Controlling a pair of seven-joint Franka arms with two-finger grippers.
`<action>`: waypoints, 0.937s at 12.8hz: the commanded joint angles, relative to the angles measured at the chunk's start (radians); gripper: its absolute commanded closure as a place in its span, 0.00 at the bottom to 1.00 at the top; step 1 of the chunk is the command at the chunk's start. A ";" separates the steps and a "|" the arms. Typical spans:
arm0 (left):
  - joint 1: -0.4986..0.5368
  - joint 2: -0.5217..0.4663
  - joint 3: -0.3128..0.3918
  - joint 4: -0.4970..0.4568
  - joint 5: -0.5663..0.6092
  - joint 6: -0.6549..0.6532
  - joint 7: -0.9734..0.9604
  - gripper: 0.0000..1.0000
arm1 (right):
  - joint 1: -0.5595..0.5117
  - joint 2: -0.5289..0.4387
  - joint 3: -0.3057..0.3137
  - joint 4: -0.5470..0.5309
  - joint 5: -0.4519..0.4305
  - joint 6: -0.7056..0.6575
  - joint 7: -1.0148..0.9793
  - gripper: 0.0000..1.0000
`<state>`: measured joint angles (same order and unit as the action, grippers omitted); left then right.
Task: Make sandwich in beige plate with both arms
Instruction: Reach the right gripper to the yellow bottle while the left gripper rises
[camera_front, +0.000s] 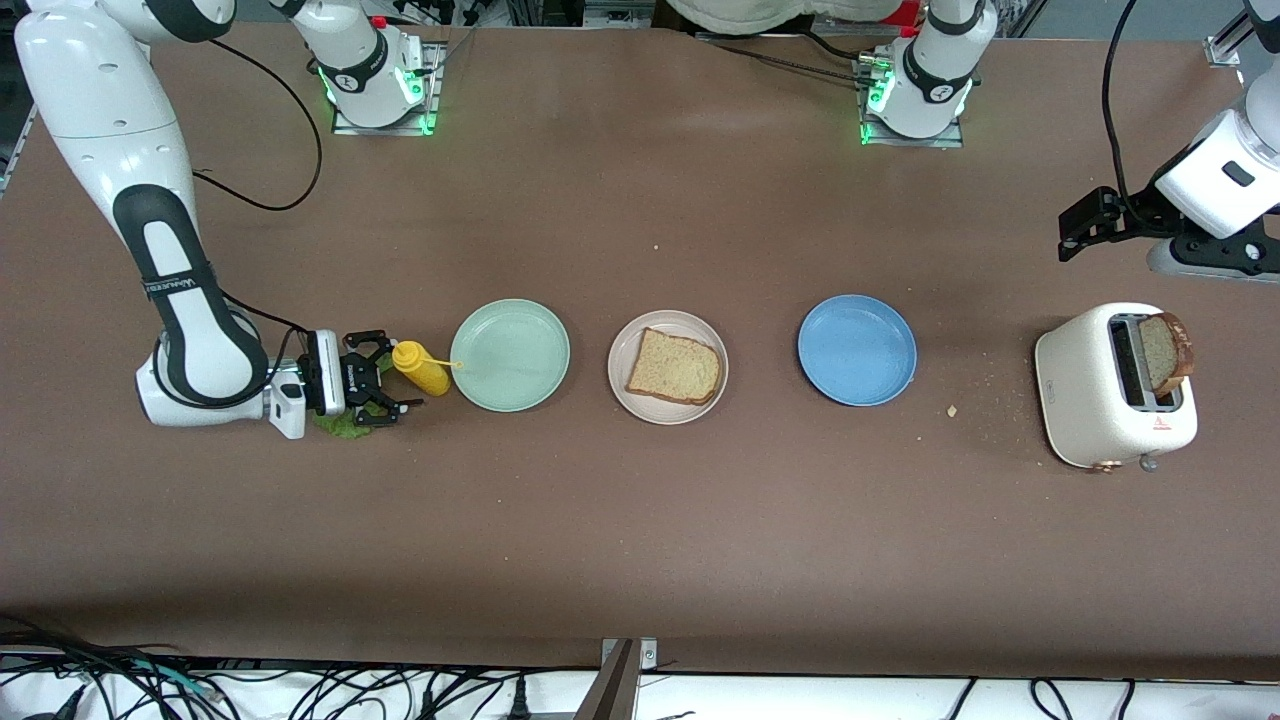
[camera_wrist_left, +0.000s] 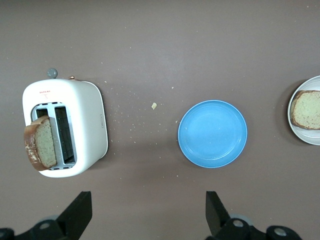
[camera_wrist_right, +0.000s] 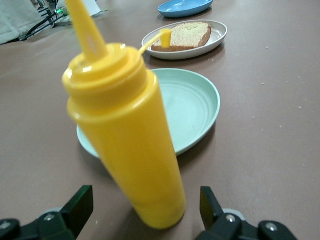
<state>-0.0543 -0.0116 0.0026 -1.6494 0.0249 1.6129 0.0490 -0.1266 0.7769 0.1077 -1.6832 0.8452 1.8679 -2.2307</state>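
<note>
The beige plate (camera_front: 622, 393) sits mid-table with one bread slice (camera_front: 675, 366) on it. A second slice (camera_front: 1168, 352) sticks up from a white toaster (camera_front: 1100, 385) at the left arm's end. A green lettuce leaf (camera_front: 335, 425) lies on the table under my right gripper (camera_front: 378, 380). That gripper is low and open, with a yellow squeeze bottle (camera_wrist_right: 125, 130) between its fingers, untouched. My left gripper (camera_front: 1078, 232) is open and empty, up over the table beside the toaster. In the left wrist view I see the toaster (camera_wrist_left: 85, 125), its slice (camera_wrist_left: 42, 145) and the beige plate (camera_wrist_left: 300, 132).
A mint-green plate (camera_front: 510, 355) lies between the bottle and the beige plate. A blue plate (camera_front: 857, 350) lies between the beige plate and the toaster. Both are empty. Crumbs (camera_front: 952, 410) lie near the toaster.
</note>
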 joint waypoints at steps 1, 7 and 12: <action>0.002 -0.007 0.004 -0.006 -0.013 0.004 0.020 0.00 | 0.004 0.001 0.018 -0.006 0.020 0.036 0.023 0.06; 0.004 -0.007 0.004 -0.006 -0.014 -0.001 0.020 0.00 | 0.007 -0.019 0.030 0.007 0.015 0.077 0.032 1.00; 0.004 -0.007 0.004 -0.006 -0.014 -0.005 0.020 0.00 | 0.071 -0.184 0.029 0.000 -0.257 0.102 0.386 1.00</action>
<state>-0.0541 -0.0107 0.0027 -1.6501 0.0249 1.6113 0.0490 -0.1000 0.6978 0.1367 -1.6547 0.6703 1.9639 -1.9799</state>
